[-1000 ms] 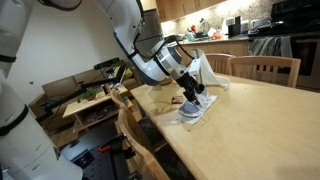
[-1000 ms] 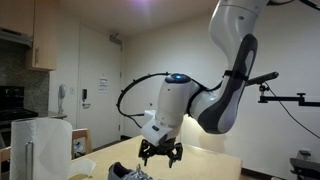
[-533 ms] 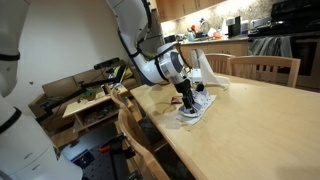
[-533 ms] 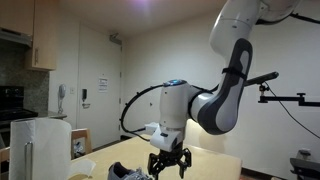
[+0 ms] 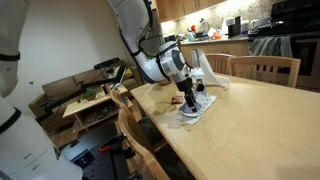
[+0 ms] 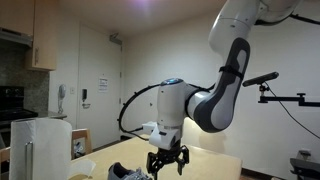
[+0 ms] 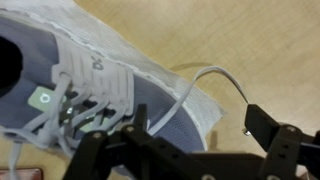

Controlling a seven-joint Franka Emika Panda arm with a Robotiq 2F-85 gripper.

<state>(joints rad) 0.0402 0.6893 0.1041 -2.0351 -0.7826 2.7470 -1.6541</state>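
The tool (image 5: 189,99) hangs with its jaws spread wide and empty, just above a grey sneaker (image 5: 192,110) that lies near one long edge of the wooden worktop (image 5: 255,120). In the wrist view, the sneaker (image 7: 95,70) shows white lacing, and one loose lace (image 7: 207,78) curves out over the worktop.

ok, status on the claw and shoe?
Claw open, low over shoe, above the toe. Nothing gripped. Loose lace end on table. Nothing between claw and shoe.
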